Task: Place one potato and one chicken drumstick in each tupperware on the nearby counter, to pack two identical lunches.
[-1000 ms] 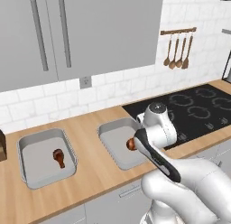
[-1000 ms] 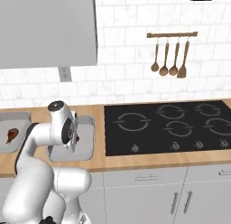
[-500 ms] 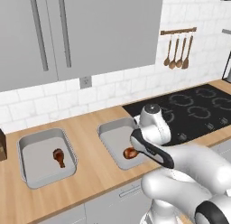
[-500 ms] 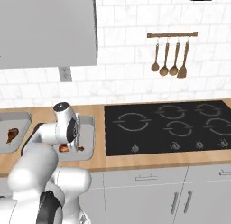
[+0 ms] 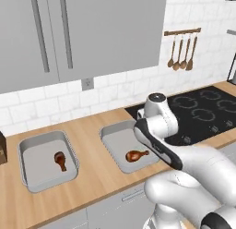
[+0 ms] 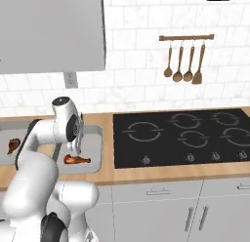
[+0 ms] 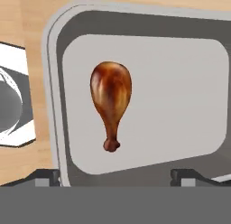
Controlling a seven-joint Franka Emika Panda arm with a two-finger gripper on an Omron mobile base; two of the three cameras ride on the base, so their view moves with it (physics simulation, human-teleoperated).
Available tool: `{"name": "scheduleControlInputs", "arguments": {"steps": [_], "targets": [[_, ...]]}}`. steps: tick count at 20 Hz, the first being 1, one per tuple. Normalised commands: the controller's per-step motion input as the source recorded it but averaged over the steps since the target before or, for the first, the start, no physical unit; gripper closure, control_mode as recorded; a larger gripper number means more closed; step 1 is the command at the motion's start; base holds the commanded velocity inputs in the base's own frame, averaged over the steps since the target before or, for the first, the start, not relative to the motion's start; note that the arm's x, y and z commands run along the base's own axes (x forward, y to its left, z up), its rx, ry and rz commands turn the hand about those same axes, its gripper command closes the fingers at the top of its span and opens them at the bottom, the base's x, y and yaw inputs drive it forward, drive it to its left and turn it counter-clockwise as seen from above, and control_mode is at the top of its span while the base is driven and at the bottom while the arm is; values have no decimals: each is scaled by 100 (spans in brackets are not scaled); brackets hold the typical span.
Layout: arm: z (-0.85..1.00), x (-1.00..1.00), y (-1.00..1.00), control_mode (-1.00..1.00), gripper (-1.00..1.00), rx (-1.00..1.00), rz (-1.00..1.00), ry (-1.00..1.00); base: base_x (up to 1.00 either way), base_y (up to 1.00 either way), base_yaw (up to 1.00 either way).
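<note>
counter (image 5: 92, 131) | drumstick (image 7: 111, 99) lying in right tupperware (image 7: 149, 51) | end effector (image 7: 115, 175) spread apart, empty

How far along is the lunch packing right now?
Done: one chicken drumstick lies in the left tupperware, another drumstick in the right tupperware. In hand: nothing; the gripper hangs open above it. Left: a potato for each container.

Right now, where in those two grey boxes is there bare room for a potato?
Each tupperware has room. In the right tupperware, bare floor lies behind the chicken drumstick, towards the wall; the gripper crowds its stove side. In the left tupperware, bare floor surrounds its drumstick.
</note>
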Motion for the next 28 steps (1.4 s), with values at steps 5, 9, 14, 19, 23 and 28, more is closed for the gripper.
{"name": "scheduleControlInputs", "arguments": {"steps": [5,9,14,19,23,28], "targets": [[49,-79,0,-100,-100,4,-13,-10,0,0,0],[0,-48,0,-100,-100,27,-50,-33,0,0,0],[3,-1,0,-100,-100,38,-69,-34,0,0,0],[15,0,-1,-100,-100,44,-67,-17,0,0,0],[20,-36,-26,-100,-100,59,-49,-10,0,0,0],[30,-93,-2,-100,-100,47,-25,-20,0,0,0]]}}
